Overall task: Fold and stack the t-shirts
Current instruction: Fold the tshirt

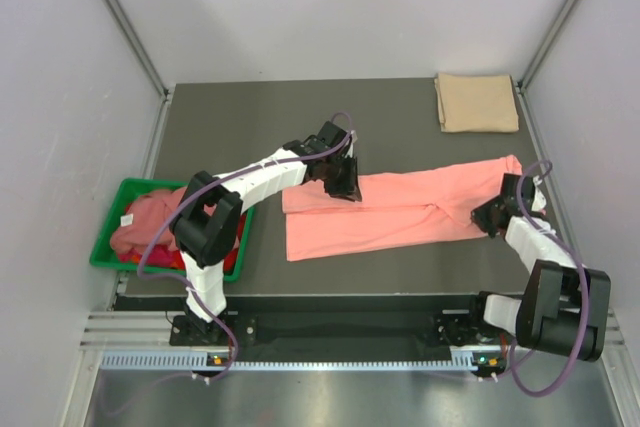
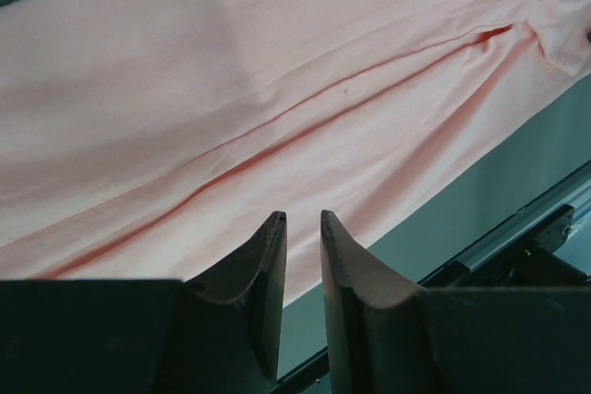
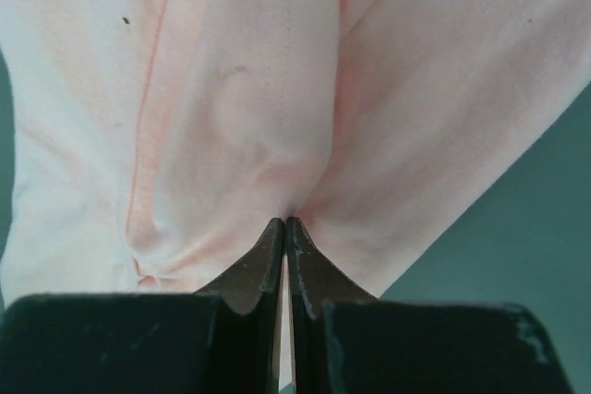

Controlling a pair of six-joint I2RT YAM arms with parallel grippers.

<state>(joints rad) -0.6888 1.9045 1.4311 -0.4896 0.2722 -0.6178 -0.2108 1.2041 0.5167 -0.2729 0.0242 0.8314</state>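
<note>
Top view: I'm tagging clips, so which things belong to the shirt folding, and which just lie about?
Job: pink shirt, tan shirt, heaped shirts.
Lying about: green bin holding the heap.

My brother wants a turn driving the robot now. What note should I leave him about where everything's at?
Left pincer: slightly open over the far left edge of the salmon-pink t-shirt, nothing visibly gripped.
Right pincer: shut on that shirt's right end.
Done: tan t-shirt folded, far right corner.
To do: finish folding the salmon one, stack it, then the pink and red t-shirts in the green bin.
</note>
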